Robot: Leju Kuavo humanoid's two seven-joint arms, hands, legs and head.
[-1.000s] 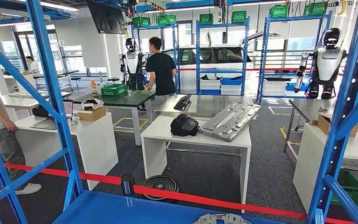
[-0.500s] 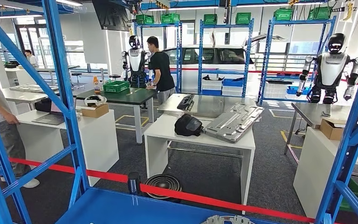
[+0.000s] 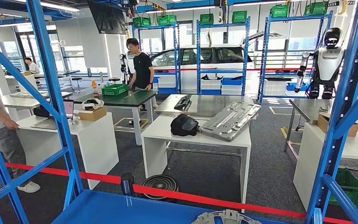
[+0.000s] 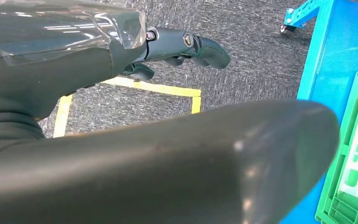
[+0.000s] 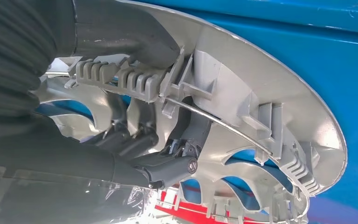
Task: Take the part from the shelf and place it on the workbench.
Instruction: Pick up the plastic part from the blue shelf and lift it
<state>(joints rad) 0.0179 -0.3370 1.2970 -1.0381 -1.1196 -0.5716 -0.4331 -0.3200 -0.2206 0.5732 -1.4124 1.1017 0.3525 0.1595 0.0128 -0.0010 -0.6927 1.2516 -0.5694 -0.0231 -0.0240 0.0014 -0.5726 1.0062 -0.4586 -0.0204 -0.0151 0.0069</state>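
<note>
Grey moulded plastic defines the part [image 5: 242,116] — a round wheel-cover-like disc with ribbed clips, spoke openings and a wire retaining ring on its inner face — and it lies against the blue shelf deck [image 3: 121,207], its rim just visible at the lower edge of the head view. The right hand [image 5: 135,144] grips it: the thumb presses on the ribbed clip block while the darker fingers are hooked through the spoke openings behind the wire ring. The left hand [image 4: 182,46] holds nothing; its fingers are loosely extended above the grey carpet, near a green crate [image 4: 354,158] beside the shelf. Compared with half a second ago, the whole head view has swung back and risen slightly — a camera movement, not a movement of the furniture — and the part's rim shows a little more at the bottom edge. The person in the black shirt [image 3: 142,70] has turned and stepped left beside the green-topped counter [image 3: 126,98]. Judgement: the grasp appears established but the part is not yet lifted off the shelf; extraction between the blue uprights comes next, then carriage to the white counter [image 3: 168,133] beyond the red barrier tape [image 3: 205,198].
</note>
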